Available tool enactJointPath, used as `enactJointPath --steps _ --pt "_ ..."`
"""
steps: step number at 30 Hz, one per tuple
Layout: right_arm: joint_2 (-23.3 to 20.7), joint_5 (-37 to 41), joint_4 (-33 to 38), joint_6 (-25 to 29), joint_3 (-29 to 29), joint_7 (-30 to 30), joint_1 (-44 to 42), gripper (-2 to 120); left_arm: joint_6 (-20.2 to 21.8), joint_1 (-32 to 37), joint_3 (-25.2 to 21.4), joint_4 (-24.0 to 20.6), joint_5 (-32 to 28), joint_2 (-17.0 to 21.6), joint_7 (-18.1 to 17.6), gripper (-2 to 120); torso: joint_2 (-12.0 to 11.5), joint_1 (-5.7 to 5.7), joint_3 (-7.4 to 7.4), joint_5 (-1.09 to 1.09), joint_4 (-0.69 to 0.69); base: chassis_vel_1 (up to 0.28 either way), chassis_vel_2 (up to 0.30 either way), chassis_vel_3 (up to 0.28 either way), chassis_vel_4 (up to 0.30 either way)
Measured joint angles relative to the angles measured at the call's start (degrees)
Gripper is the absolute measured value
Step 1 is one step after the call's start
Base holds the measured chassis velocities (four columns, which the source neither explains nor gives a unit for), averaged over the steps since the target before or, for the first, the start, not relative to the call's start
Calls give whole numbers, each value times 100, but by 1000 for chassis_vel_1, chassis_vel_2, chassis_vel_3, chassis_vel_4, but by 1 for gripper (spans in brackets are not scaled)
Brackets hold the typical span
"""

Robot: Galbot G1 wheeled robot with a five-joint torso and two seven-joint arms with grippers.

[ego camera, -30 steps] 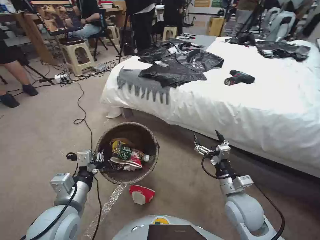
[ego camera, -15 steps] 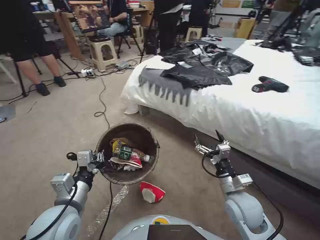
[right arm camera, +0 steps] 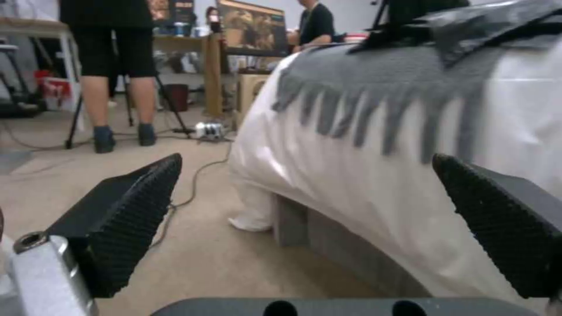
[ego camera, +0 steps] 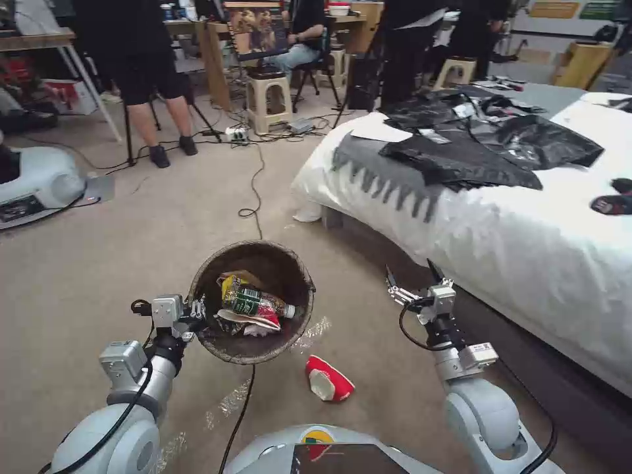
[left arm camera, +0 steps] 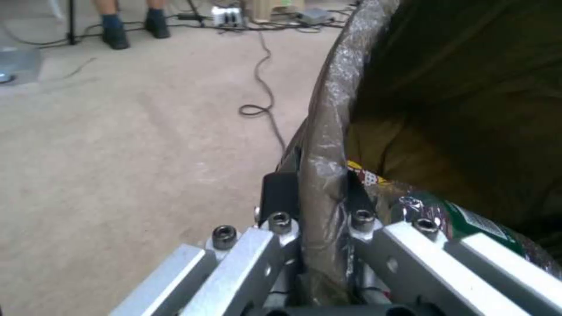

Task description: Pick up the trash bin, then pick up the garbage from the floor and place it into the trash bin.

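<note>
Two black fingers of the left gripper (ego camera: 197,315) pinch the bag-covered rim of the small round trash bin (ego camera: 289,326), lined with a dark brown translucent bag folded over its edge; the left wrist view shows one finger (left arm camera: 280,195) outside the wall and the other inside, the crinkled liner (left arm camera: 321,175) squeezed between them. Held at that near-left rim, the bin hangs in front of the robot with its mouth open upward. Inside lie a clear plastic bottle with a green label (ego camera: 253,303), a yellow snack wrapper (ego camera: 230,284) behind it, and a crushed red-and-white paper piece (ego camera: 253,322) under the bottle. The right gripper (ego camera: 415,276) is raised off to the right of the bin, near the side of the white-sheeted bed (ego camera: 526,243), its two black ribbed fingers (right arm camera: 131,210) spread wide with nothing between them. On the beige carpet just below the bin's near-right edge lies a crushed red-and-white paper cup (ego camera: 328,380), apart from both grippers. A black cable (ego camera: 253,191) runs over the carpet beyond the bin. On the bed, black plastic sheets (ego camera: 474,145) rest over a grey fringed cloth (ego camera: 382,171). Compared with half a second ago the whole head view has swung: the bed sits farther right, more open floor shows on the left, and the cup appears further right, while both grippers and the bin keep the same places relative to the robot.
</note>
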Motion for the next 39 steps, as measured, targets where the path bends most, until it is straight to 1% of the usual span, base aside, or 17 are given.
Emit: enactJointPath --steps 19,25,39 --pt "26 78 -64 -29 121 -4 -5 100 -47 -34 13 58 -3 6 -9 0 0 0 0 0 2 90 98 90 93" --pt "28 126 -87 -63 188 -5 -14 100 -114 -39 21 76 4 2 -10 0 0 0 0 0 -1 0 0 0 0" --pt "124 192 -114 -205 392 -1 -89 100 -148 -60 21 98 6 13 -10 0 0 0 0 0 1 0 0 0 0"
